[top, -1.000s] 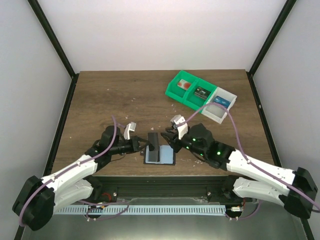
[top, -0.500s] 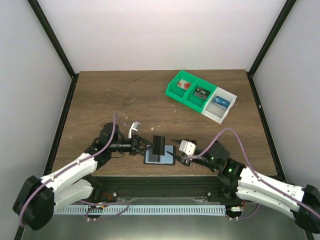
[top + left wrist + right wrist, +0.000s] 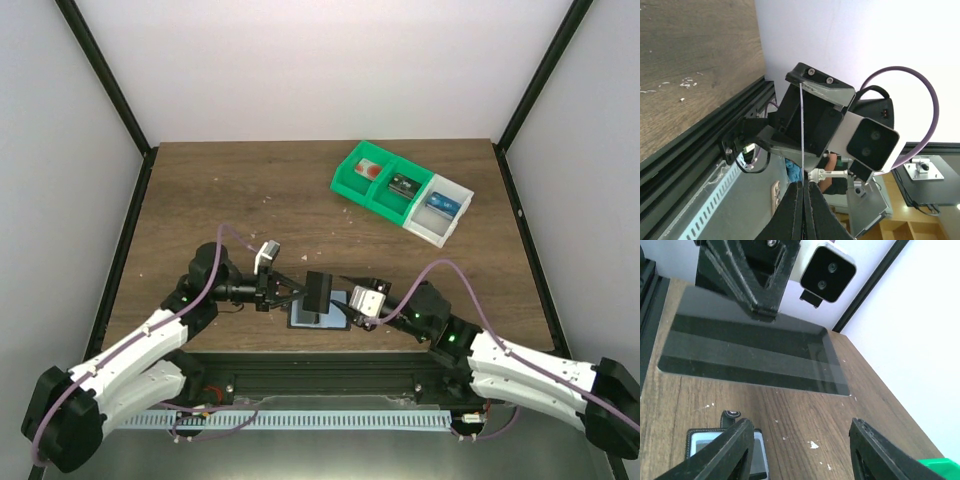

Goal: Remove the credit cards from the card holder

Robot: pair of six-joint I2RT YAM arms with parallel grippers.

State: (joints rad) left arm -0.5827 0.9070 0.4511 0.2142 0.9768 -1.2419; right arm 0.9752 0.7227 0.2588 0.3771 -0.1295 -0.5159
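Top view:
- Left tool (image 3: 297, 293) is pinched shut on a dark card (image 3: 318, 289), held off the counter (image 3: 220, 200).
- The card holder (image 3: 322, 319) lies open and flat on the counter just under that card. Its pale inner panel is showing.
- Right tool (image 3: 343, 300) is just past the card's far edge, facing the left tool, with its jaws wide.
- Well beyond both tools, toward the far right corner, is a green bin (image 3: 352, 155) with two compartments. One holds a red-and-white item (image 3: 368, 171), the other a dark item (image 3: 402, 184).
- A white bin (image 3: 455, 222) touching the green one holds a blue item (image 3: 440, 203). The items are too small to identify.

Left wrist view:
- Left tool (image 3: 802, 196) is clamped on the card (image 3: 802, 135), seen edge-on as a thin line.
- The right tool's body (image 3: 815, 125) sits straight ahead.

Right wrist view:
- Right tool (image 3: 801, 427) is spread wide and grips nothing.
- Ahead of it is the card (image 3: 755, 355), broadside, gripped at its top by the left tool (image 3: 752, 295).
- The card holder (image 3: 705, 445) is on the counter beside the tool's left finger (image 3: 727, 455).
- A corner of the green bin (image 3: 940, 466) is beyond the right finger.
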